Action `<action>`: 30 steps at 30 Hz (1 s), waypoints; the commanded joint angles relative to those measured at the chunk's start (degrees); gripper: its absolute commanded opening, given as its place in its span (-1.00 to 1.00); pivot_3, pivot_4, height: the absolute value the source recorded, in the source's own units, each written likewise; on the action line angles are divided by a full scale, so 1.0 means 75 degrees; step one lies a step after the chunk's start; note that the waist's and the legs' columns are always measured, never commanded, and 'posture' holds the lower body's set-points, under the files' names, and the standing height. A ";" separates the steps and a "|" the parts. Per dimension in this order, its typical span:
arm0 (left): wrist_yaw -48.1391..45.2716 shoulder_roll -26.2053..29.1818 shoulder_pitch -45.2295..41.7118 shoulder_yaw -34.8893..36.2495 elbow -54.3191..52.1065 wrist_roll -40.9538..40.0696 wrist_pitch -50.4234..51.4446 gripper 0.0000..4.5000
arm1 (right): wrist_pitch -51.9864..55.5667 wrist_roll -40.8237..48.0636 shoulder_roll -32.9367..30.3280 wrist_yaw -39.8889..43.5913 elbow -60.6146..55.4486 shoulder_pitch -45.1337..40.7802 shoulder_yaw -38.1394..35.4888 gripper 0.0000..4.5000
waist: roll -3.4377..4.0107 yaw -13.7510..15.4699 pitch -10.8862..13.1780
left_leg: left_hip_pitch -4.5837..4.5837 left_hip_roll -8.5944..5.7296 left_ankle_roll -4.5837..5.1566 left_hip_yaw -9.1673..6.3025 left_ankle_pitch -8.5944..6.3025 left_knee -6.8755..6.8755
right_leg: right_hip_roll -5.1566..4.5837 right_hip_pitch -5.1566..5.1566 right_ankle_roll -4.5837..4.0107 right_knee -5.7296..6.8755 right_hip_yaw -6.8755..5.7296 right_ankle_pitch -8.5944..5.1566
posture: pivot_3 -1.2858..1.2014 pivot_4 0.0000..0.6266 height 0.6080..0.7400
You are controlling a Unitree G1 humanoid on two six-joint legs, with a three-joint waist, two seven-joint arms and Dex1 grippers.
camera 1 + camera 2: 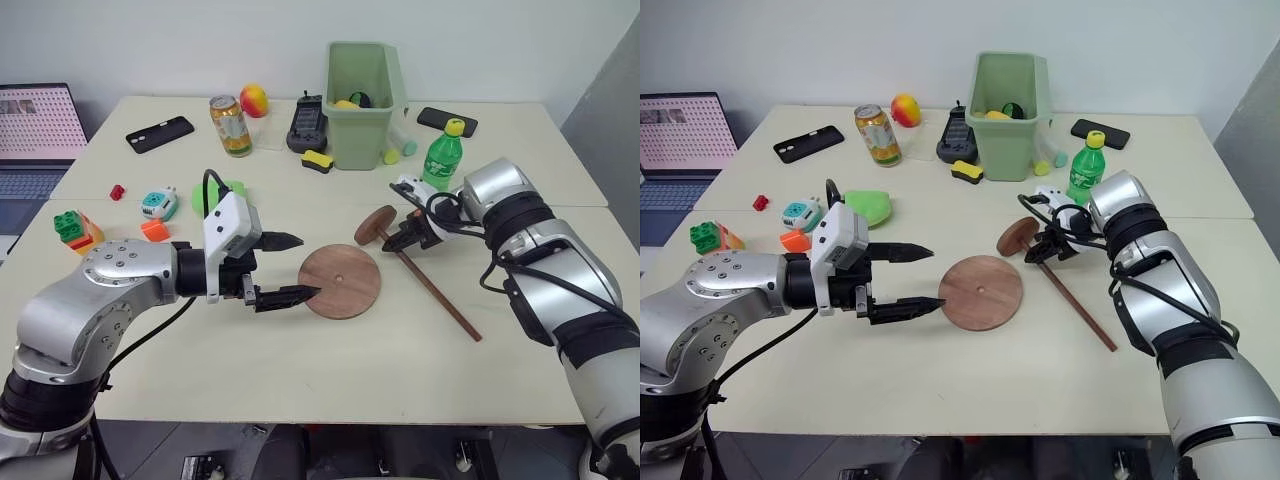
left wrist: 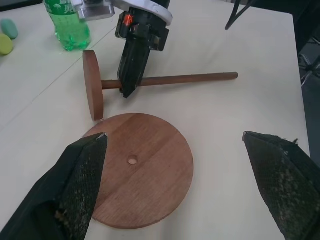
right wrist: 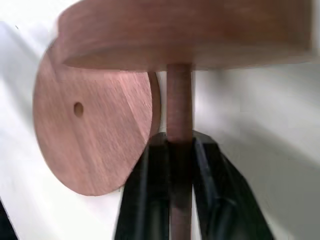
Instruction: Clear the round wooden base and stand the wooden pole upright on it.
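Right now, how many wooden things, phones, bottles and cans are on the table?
Wooden things: 2, the round wooden base and the wooden pole
Phones: 2, one black phone and another black phone
Bottles: 1, green bottle
Cans: 1, can
Total: 6

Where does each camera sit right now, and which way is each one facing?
Head pair: look forward and down over the table; both arms show.
Left wrist: looks along the open left gripper at the round wooden base; its fingertips show.
Right wrist: looks along the right gripper, shut on the wooden pole.
Shared: every view shows base and pole.
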 commanded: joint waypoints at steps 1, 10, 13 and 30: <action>-0.0090 -0.0040 -0.0107 0.0118 0.0040 0.0049 -0.0400 1.00 | 0.0224 0.0200 -0.0221 -0.0054 0.0024 -0.0563 -0.0833 -0.91 | 0.0001 -0.0003 0.0001 | 0.0000 0.0000 0.0000 0.0001 0.0000 0.0000 | 0.0000 0.0000 0.0000 0.0000 0.0001 0.0000 | 0.03 -0.52 1.00; 0.0597 -0.0897 0.0866 0.1330 0.0049 -0.0384 -0.1068 1.00 | 0.0062 0.1846 -0.0158 -0.2366 -0.4375 0.0298 -0.4470 -0.91 | 0.0004 -0.0020 -0.0002 | -0.0005 0.0011 -0.0001 0.0005 -0.0001 -0.0003 | -0.0002 -0.0003 0.0000 -0.0002 0.0000 0.0000 | 0.03 -0.52 1.00; 0.0640 -0.0980 0.1998 0.1742 -0.0660 -0.0808 -0.0973 1.00 | 0.0274 0.2598 0.0702 -0.3499 -0.6798 0.1195 -0.5504 -0.91 | 0.0009 -0.0073 -0.0004 | 0.0001 0.0024 0.0000 0.0002 -0.0002 -0.0018 | 0.0004 -0.0005 -0.0001 0.0001 0.0003 -0.0001 | 0.03 -0.52 1.00; 0.1101 -0.2323 0.5841 0.1697 -0.1559 0.0944 -0.3566 1.00 | -0.3287 0.2361 0.2871 -0.5492 -1.1043 0.5645 -0.3529 -0.91 | 0.0021 0.0169 -0.0008 | 0.0022 0.0007 -0.0006 -0.0007 0.0002 -0.0006 | 0.0001 0.0020 -0.0019 0.0008 0.0014 0.0012 | 0.03 -0.52 1.00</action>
